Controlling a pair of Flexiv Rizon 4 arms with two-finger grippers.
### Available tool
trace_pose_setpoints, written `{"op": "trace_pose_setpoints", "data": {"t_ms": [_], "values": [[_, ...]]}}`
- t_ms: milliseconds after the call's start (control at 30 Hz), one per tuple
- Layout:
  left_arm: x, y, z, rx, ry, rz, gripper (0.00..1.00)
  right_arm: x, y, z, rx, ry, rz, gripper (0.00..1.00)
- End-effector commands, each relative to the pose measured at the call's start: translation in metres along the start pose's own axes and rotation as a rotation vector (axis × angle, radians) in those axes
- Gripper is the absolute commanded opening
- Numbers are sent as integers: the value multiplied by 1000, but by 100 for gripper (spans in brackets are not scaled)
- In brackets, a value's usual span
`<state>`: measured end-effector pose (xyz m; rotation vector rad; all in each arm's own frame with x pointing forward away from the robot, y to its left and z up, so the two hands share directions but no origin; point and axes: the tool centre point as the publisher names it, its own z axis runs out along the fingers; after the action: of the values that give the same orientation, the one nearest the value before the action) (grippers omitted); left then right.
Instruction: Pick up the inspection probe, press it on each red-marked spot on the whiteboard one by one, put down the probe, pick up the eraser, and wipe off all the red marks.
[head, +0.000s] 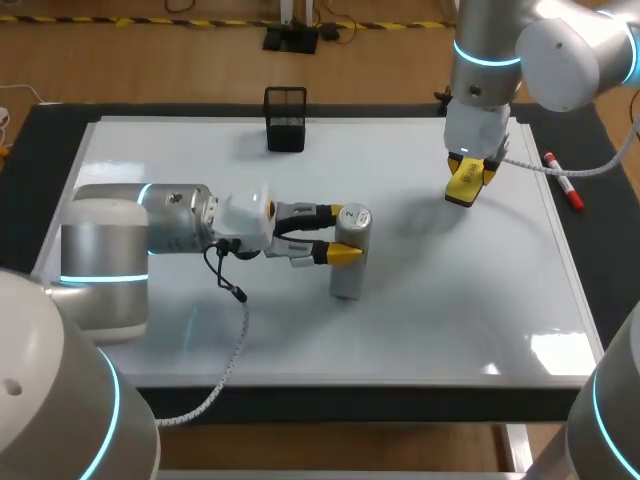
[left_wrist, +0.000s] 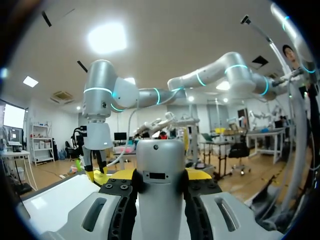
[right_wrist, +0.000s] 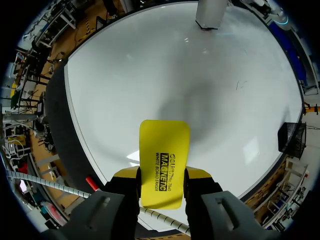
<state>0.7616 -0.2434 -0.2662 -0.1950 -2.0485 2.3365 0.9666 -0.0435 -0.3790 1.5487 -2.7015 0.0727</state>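
The silver cylindrical inspection probe (head: 349, 255) is held upright above the whiteboard (head: 420, 300) near its middle, and my left gripper (head: 342, 233) is shut on it from the side. In the left wrist view the probe (left_wrist: 160, 185) fills the gap between the yellow-tipped fingers. My right gripper (head: 468, 178) hangs over the board's right part, shut on the yellow eraser (head: 463, 186). Seen from the right wrist, the eraser (right_wrist: 163, 160) sits clamped between the fingers above the white surface (right_wrist: 210, 90). No red marks show on the board in any view.
A black mesh holder (head: 285, 118) stands at the board's far edge. A red marker (head: 563, 181) lies on the dark table just off the board's right side. A cable (head: 232, 340) trails from my left wrist across the board's front left.
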Motion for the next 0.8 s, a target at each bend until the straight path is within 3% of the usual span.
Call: {"op": "trace_pose_setpoints", "data": {"t_ms": [33,800], "values": [[-2,3,1,2,4,-2,0,0,-1,-1,2,4,-1,0],[-2,11,0,-124,24,21,0,0,-1,-1,2,4,-1,0]]}}
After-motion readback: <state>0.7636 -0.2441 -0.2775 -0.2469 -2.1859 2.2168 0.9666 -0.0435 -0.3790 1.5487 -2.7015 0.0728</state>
